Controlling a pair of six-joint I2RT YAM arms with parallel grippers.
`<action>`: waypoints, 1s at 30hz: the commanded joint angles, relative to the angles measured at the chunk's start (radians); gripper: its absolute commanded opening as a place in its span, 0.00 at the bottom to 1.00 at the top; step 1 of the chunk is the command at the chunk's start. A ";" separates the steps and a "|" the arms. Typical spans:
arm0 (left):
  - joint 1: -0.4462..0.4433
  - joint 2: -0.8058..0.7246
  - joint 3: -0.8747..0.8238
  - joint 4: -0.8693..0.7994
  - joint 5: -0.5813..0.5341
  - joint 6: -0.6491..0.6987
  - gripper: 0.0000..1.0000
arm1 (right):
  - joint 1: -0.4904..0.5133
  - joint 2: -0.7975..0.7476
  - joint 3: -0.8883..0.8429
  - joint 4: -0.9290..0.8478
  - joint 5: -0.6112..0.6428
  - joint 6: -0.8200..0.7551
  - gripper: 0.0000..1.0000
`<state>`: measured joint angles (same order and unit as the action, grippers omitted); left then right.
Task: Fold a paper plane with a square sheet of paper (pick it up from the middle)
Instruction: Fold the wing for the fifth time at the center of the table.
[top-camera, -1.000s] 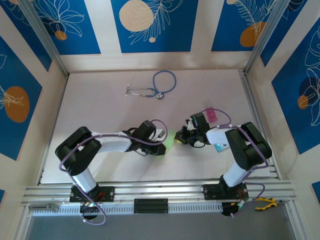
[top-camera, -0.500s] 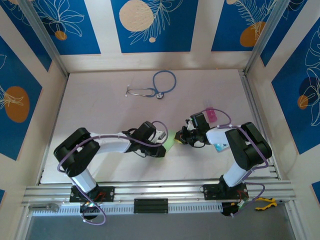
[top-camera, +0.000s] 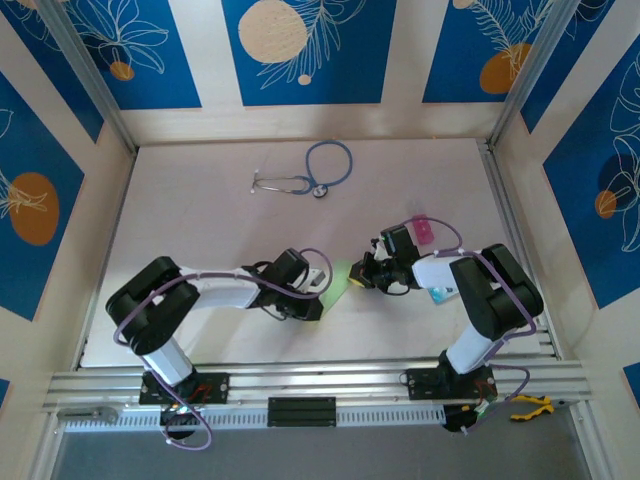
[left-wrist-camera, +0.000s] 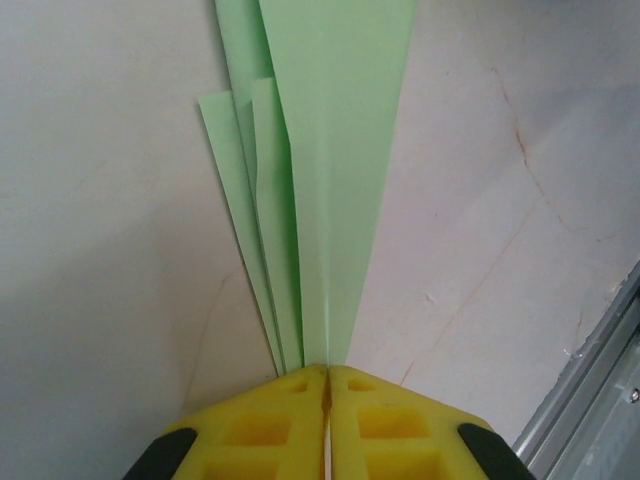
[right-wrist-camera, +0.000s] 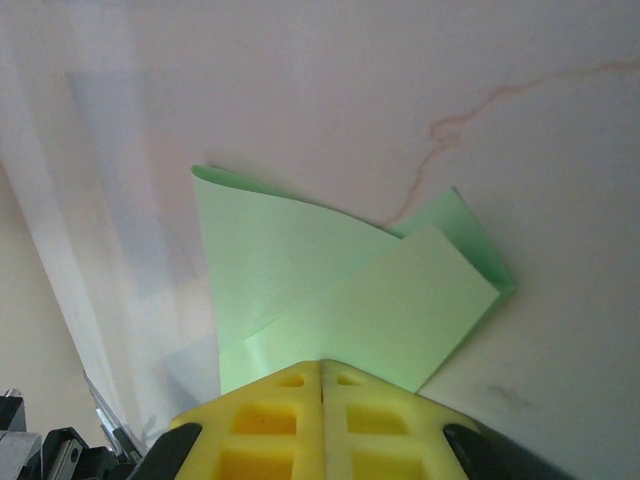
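The plane (top-camera: 338, 279) lies low on the surface (top-camera: 200, 220), a little toward 6 o'clock from its middle, stretched between the 2 arms. In the left wrist view the plane (left-wrist-camera: 330, 180) is a narrow green dart of several stacked layers, tapering down to the yellow tips. In the right wrist view the plane (right-wrist-camera: 330, 300) shows its broader end, with 1 flap folded over another.

The left end effector (left-wrist-camera: 327, 375) is pinched tight on the narrow end, its tips meeting with only paper between them. It sits at 8 o'clock of the plane (top-camera: 316, 300). The right end effector (right-wrist-camera: 322, 372) is likewise clamped on the wide end, at 3 o'clock (top-camera: 362, 277).

Over the last second the left grip has tightened and that arm has slid a short way toward 8 o'clock, while the right arm has stayed put. This looks like a pull along the folds to sharpen the creases, which suggests the folding is in its late stages.

A stethoscope (top-camera: 305, 175) lies well off at 12 o'clock.
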<state>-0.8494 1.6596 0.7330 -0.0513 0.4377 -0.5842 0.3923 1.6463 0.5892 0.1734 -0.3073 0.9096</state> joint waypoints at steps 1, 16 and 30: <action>-0.008 -0.019 -0.037 -0.046 -0.023 0.011 0.09 | 0.001 0.059 -0.020 -0.101 0.094 -0.011 0.01; -0.008 -0.156 -0.049 0.056 0.005 -0.058 0.00 | 0.001 0.059 -0.018 -0.104 0.092 -0.009 0.01; -0.033 0.020 0.033 0.056 0.052 -0.054 0.05 | 0.001 0.056 -0.018 -0.112 0.093 -0.011 0.01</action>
<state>-0.8753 1.6623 0.7639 0.0406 0.4965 -0.6540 0.3923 1.6531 0.5949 0.1753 -0.3145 0.9096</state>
